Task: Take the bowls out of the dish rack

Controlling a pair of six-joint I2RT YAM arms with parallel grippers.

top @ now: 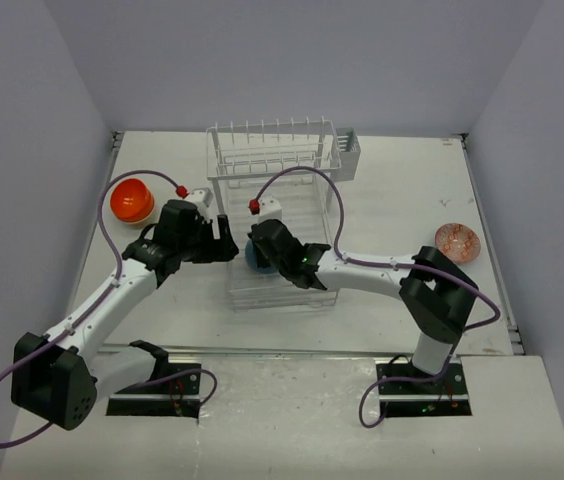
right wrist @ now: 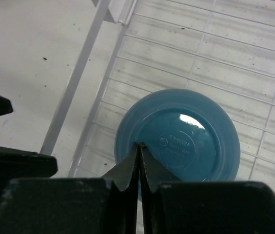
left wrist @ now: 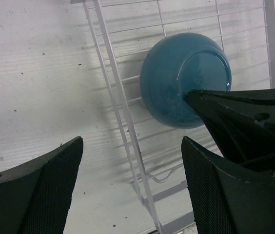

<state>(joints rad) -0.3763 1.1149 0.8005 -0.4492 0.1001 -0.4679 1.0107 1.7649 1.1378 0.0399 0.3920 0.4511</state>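
Teal-blue glazed round bowl [right wrist: 191,141] is lying upside down on the flat tray of the white wire dish rack [top: 274,165], close to the rack's left rail. Black right gripper [right wrist: 139,148] is pinching shut on nothing, its tips touching the bowl's base. Black left gripper [left wrist: 131,146] is gaping wide and empty just outside that rail, with the bowl ahead and to its right. Crossing the rail is looking tight, while the white table [top: 182,300] is offering room leftward.
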